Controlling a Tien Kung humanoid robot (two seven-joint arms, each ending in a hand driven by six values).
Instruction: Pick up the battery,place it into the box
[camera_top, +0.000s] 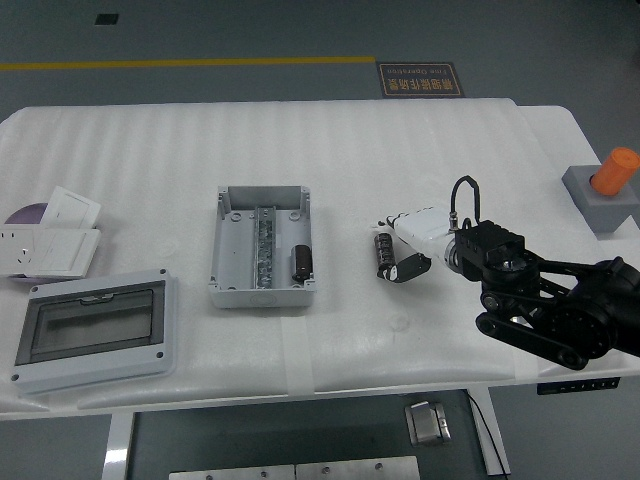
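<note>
At the far left of the white table (400, 140) lie white switch plates (55, 238) over a purple disc (25, 213). Just in front of them sits a grey cover with a dark clear window (95, 330). Nearer the middle stands an open grey box (262, 245), with a metal rail running down its centre and a dark battery (302, 261) lying inside, to the right of the rail near the front wall. Well to the right of the box, a second battery (383, 253) lies on the table, between the open fingers (412, 267) of the right hand (412, 240), which reaches in from the right on a black arm (545, 300). At the far right edge a grey block holds an orange peg (616, 172), tilted to the right.
</note>
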